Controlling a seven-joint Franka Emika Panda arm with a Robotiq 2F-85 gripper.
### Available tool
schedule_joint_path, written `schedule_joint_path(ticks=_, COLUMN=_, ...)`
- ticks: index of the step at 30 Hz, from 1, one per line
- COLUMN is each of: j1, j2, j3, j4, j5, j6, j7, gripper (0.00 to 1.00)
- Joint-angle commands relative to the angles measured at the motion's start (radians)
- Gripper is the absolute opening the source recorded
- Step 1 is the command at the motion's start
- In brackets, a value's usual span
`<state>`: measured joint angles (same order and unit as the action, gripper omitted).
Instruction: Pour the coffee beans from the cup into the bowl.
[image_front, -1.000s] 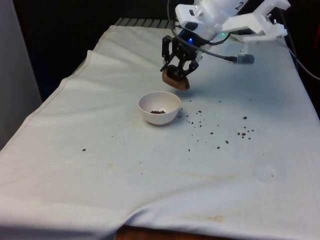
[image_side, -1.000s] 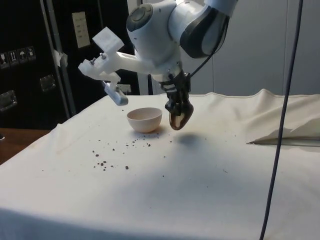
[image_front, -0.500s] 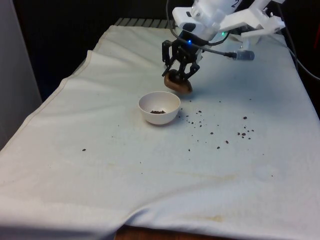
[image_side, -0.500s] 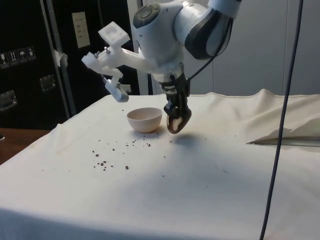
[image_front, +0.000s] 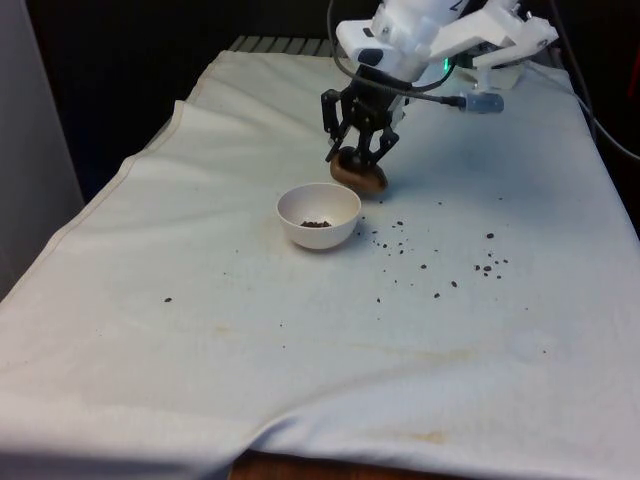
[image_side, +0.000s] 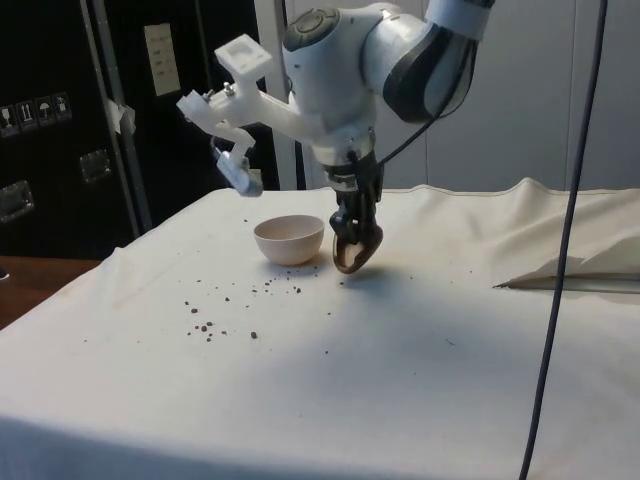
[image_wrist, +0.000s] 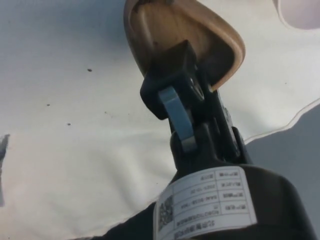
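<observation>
Robot lab, white cloth on table, dark cabinets, hanging cable

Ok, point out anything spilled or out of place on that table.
Coffee beans lie scattered over the white cloth on the front view's right of the bowl, with only a few inside it. The gripper holds the wooden cup tilted beside the bowl.

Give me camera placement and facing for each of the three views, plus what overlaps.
Front view: fixed, looks down the table at the arm; hand holds the wooden cup beside the white bowl, spilled beans on the cloth.
Side view: fixed at the table's side; arm, hand, cup, bowl.
Wrist view: on the wrist, looking along the fingers into the cup.
Shared: front and side both show hand, cup, bowl and beans.
</observation>
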<state>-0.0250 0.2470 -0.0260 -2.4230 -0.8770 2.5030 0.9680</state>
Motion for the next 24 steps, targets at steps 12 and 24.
schedule_joint_path(ticks=12, j1=-0.012, j2=0.008, j3=-0.046, j4=-0.025, j5=0.02, j6=0.137, j7=-0.037, gripper=0.03)
schedule_joint_path(ticks=24, j1=-0.001, j2=0.019, j3=-0.099, j4=-0.032, j5=0.009, j6=0.219, j7=-0.034, gripper=0.03)
